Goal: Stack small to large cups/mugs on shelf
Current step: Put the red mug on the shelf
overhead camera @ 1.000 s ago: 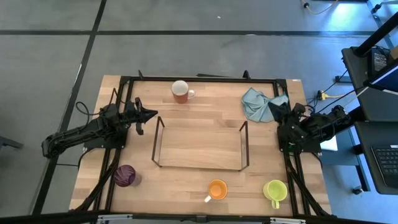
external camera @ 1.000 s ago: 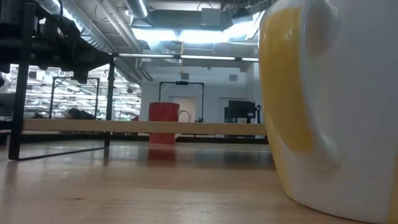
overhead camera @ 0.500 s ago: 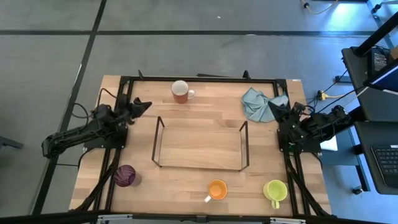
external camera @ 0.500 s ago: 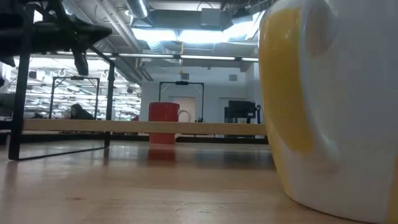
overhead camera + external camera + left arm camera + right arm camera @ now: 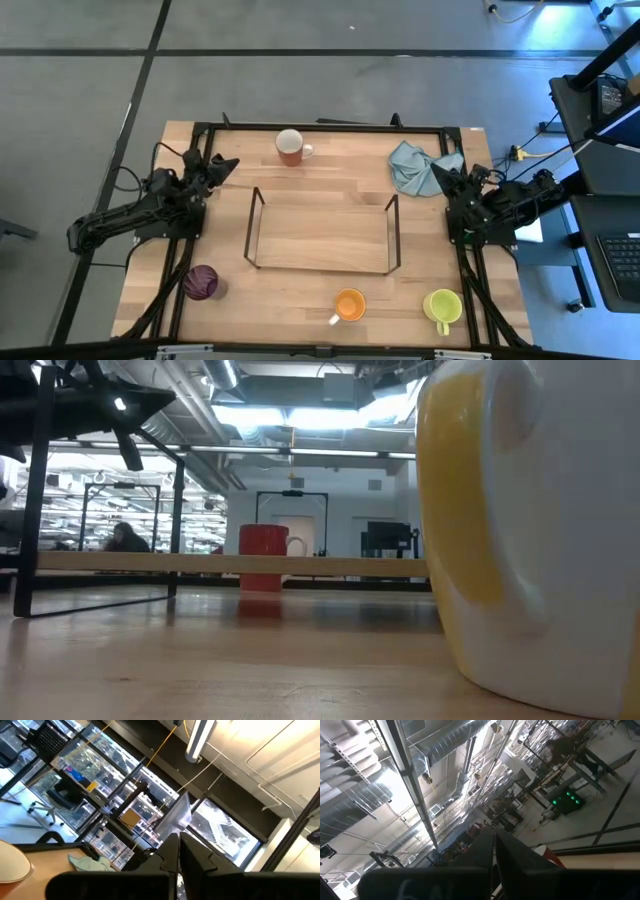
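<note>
The shelf (image 5: 320, 232), a wooden board on thin black wire legs, stands mid-table. The brown-orange mug (image 5: 291, 147) sits behind it near the far edge and shows red behind the board in the low view (image 5: 264, 557). The purple cup (image 5: 201, 282), the orange mug (image 5: 349, 305) and the yellow-green mug (image 5: 442, 307) stand along the near edge. The orange mug fills the right of the low view. My left gripper (image 5: 228, 162) hovers shut off the shelf's far left corner, fingers (image 5: 172, 855) tipped upward. My right gripper (image 5: 437, 172) waits shut beside the cloth.
A crumpled light blue cloth (image 5: 415, 165) lies at the far right, against the right gripper. A black frame (image 5: 330, 127) edges the table. Bare wood lies between the shelf and the near row of cups. A person (image 5: 125, 538) sits far off in the room.
My left gripper has drawn back from the shelf's left end toward the table's far left and risen, its fingers tipping upward. It stays shut. The mugs, the shelf and the right arm have kept still.
</note>
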Robot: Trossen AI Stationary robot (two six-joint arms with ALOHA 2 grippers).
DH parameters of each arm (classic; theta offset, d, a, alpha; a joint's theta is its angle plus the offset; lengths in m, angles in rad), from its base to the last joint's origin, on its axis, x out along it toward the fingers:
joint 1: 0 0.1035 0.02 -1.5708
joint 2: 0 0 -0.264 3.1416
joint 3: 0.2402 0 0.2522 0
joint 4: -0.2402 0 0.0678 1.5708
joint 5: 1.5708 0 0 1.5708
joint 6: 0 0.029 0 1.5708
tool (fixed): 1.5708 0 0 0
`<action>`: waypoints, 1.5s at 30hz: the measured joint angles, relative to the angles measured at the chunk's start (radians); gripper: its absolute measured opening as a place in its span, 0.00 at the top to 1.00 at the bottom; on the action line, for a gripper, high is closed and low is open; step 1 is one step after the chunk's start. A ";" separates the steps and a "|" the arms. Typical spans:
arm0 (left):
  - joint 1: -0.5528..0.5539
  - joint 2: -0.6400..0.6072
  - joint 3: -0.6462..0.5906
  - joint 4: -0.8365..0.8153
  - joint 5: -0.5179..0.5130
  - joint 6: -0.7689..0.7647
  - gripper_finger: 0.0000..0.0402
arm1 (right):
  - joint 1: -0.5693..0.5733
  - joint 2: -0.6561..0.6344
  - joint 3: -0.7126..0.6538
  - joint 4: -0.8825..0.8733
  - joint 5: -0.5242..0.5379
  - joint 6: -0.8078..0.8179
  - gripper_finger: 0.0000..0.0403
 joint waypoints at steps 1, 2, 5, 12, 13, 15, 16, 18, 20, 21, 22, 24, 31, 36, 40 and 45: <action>0.000 0.000 0.000 -0.002 0.000 0.008 0.98 | 0.000 0.000 0.000 0.000 0.000 0.000 0.95; 0.000 0.000 0.000 -0.002 -0.002 0.020 0.98 | 0.000 0.000 0.000 0.000 0.000 0.000 0.95; 0.000 0.000 0.000 0.001 -0.024 0.036 0.98 | 0.000 0.000 0.000 0.000 0.000 -0.001 0.95; 0.000 0.000 0.000 0.001 -0.027 0.069 0.98 | 0.000 0.000 0.000 0.000 0.002 -0.003 0.95; 0.000 0.000 0.000 0.001 -0.027 0.077 0.98 | 0.000 0.000 0.000 0.000 0.002 -0.003 0.95; 0.000 0.000 0.000 0.001 -0.027 0.070 0.98 | 0.000 0.000 0.000 0.000 0.003 -0.003 0.95; 0.000 0.000 0.000 0.002 -0.029 0.061 0.98 | 0.000 0.000 0.000 0.000 0.003 -0.003 0.95; 0.000 0.000 0.000 0.008 -0.047 0.056 0.98 | 0.000 0.000 0.000 0.001 0.003 -0.003 0.95; 0.000 0.000 0.000 0.024 -0.075 0.056 0.98 | 0.000 0.000 0.000 0.001 0.003 -0.003 0.95; 0.000 0.000 0.000 0.038 -0.083 0.055 0.98 | 0.000 0.000 0.000 0.001 0.003 -0.003 0.95; 0.000 0.000 0.000 0.049 -0.085 0.054 0.98 | 0.000 0.000 0.000 0.001 0.003 -0.003 0.95; 0.000 0.000 0.000 0.054 -0.087 0.052 0.98 | 0.000 0.000 0.000 0.001 0.003 -0.003 0.95; 0.000 0.000 0.000 0.057 -0.153 0.053 0.98 | 0.000 0.000 0.000 0.001 0.003 -0.003 0.95; 0.000 0.000 0.000 0.066 -0.166 0.030 0.98 | 0.000 0.000 0.000 0.001 0.003 -0.003 0.95; 0.000 0.000 0.013 0.074 -0.218 0.005 0.98 | 0.000 0.000 0.000 0.001 0.003 0.001 0.95; 0.000 0.031 0.177 -0.218 -0.095 0.011 1.00 | 0.000 0.000 0.000 0.003 0.000 0.053 0.95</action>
